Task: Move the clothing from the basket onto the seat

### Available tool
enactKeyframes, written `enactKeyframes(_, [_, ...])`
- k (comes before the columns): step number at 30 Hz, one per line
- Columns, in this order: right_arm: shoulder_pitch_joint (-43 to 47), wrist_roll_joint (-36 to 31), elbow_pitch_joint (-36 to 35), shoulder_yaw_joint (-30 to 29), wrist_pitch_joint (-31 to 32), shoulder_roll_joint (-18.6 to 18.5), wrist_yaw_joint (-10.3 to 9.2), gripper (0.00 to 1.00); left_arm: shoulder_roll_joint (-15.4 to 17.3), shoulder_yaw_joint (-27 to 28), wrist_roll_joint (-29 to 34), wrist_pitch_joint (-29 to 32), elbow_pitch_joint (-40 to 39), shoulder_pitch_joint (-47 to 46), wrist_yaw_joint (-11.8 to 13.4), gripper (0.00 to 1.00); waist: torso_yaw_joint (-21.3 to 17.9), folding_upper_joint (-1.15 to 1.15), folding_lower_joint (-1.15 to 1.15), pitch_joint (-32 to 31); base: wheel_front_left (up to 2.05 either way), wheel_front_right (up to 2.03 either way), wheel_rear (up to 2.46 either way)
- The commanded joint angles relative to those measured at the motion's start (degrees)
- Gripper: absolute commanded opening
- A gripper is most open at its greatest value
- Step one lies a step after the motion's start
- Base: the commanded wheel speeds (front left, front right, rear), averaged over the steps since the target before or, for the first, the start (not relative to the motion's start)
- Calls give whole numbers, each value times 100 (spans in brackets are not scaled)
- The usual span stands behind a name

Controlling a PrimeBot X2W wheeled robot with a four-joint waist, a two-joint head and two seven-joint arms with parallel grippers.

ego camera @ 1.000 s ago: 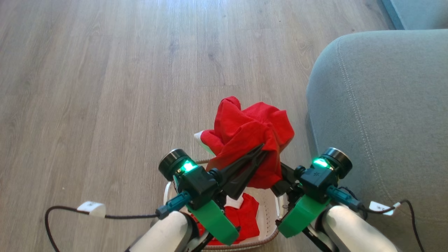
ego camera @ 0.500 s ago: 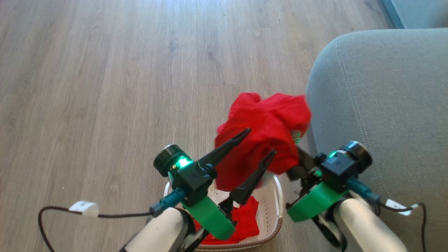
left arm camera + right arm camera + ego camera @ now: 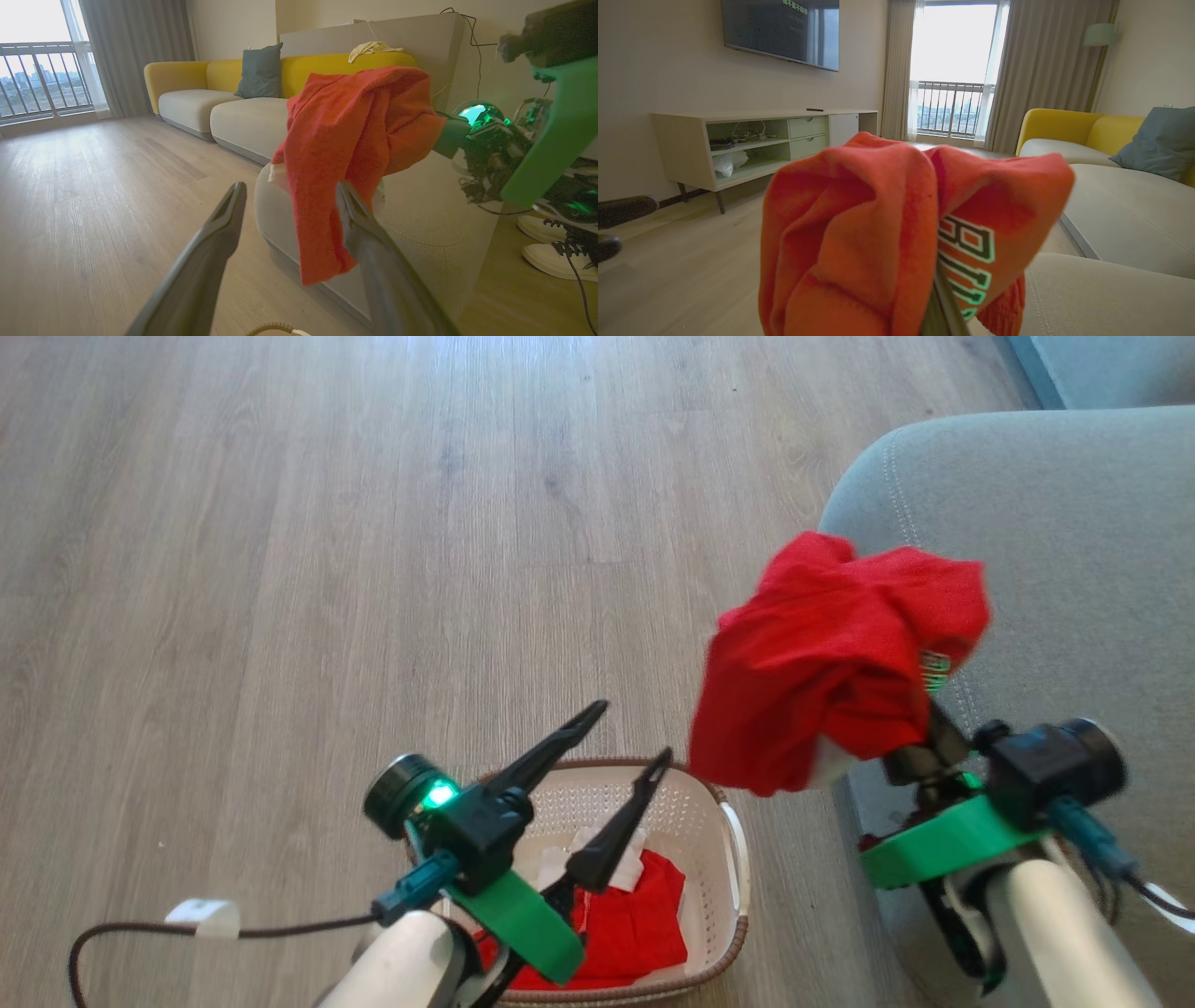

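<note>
One shirt (image 3: 840, 663) was on its way and none had landed, as far as I could see: the seat (image 3: 1055, 523) showed bare grey wherever it was visible. That shirt hung bunched in the air at the seat's near corner, red, soft and crumpled, with green-white lettering on one fold and a loose tail drooping toward the floor (image 3: 373, 523). My right fingers (image 3: 945, 312) were clamped on it, tips buried in cloth. At least one more red piece (image 3: 635, 933) and a white piece (image 3: 560, 863) lay in the basket (image 3: 695, 803), left to fetch. My left fingers (image 3: 551, 754) stood apart, empty, above the basket.
</note>
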Motion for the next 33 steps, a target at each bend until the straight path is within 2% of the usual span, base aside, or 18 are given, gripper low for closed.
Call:
enactKeyframes(1, [-50,-39,-234,-64,-37,65,-1,0,23,286,-1,-29,-133,-102,-7,100,-6,0,0,-2,0,0,0])
enactKeyframes(8, [253,-91,-135,-776,-37,219,-1,0,44,380,29,-29,122,147,-7,100,-41,0,0,-2,0,0,0])
enactKeyframes(16, [466,100,90,-1230,-37,358,-1,0,32,541,93,-29,610,379,-7,100,-35,0,0,-8,0,0,0])
enactKeyframes(24, [495,140,253,-1388,-37,417,-1,0,36,528,112,-29,967,526,-7,100,-33,0,0,12,0,0,0])
enactKeyframes(33, [479,129,246,-1408,-37,424,-1,0,-36,609,142,-29,1006,559,-7,100,-40,0,0,13,0,0,0])
